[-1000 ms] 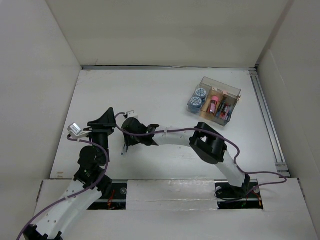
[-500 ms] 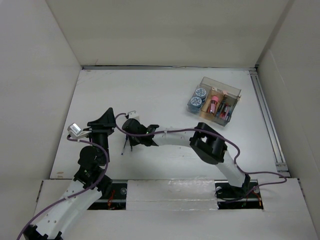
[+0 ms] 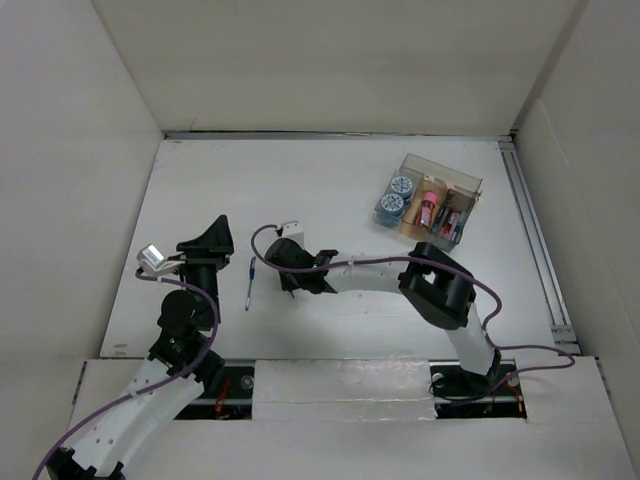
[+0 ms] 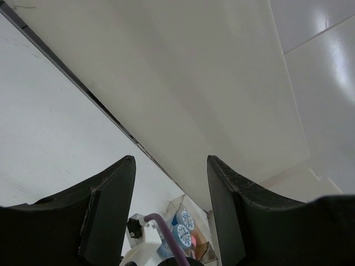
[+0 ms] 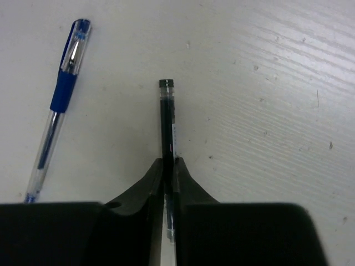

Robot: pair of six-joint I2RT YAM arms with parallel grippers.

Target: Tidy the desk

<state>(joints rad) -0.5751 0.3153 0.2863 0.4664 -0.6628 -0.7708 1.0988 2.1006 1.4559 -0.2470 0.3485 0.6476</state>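
The white desk [image 3: 330, 190] lies flat beneath both my arms. Nearest me, my left gripper [image 4: 171, 166] hangs with its fingers apart, and my right gripper [image 5: 168, 166] is clamped on a black pen [image 5: 166, 116], with a blue pen [image 5: 58, 105] lying just beside it. The organizer [image 3: 445, 168] sits far right.

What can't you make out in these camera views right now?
The black pen: its lower end is hidden between the right gripper fingers in the right wrist view. Overhead, it cannot be told apart from the gripper.
The organizer contents: too small to identify overhead, and mostly cut off by the bottom edge in the left wrist view.
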